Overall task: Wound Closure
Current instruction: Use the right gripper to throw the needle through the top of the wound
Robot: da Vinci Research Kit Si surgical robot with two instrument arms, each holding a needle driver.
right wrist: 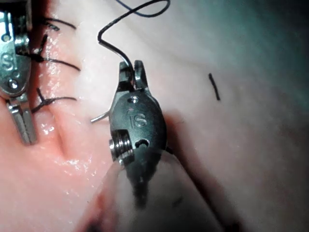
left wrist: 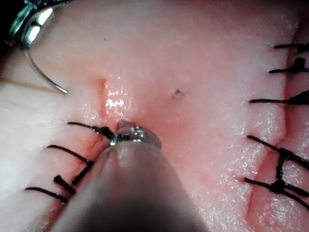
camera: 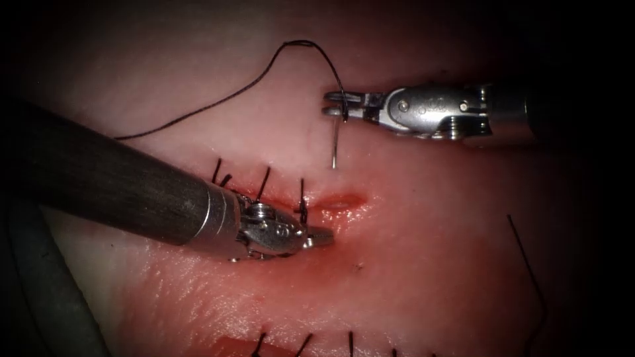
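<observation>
Left hand (camera: 316, 238), jaws pressed together and holding nothing, tip resting at the cut's (camera: 340, 201) open end, beside the last stitch (camera: 302, 201). Beyond the cut, right hand (camera: 336, 106) pinches the needle (camera: 337, 142) near its thread end; point hangs toward the cut, free of tissue (camera: 423, 251). Thread (camera: 218, 102) trails away.

A dark grey rounded tube (camera: 56, 311) lies in the lower left of the endoscope frame. Light falls brightest toward the frame's centre, fading into black shadow along the right edge and corners.
</observation>
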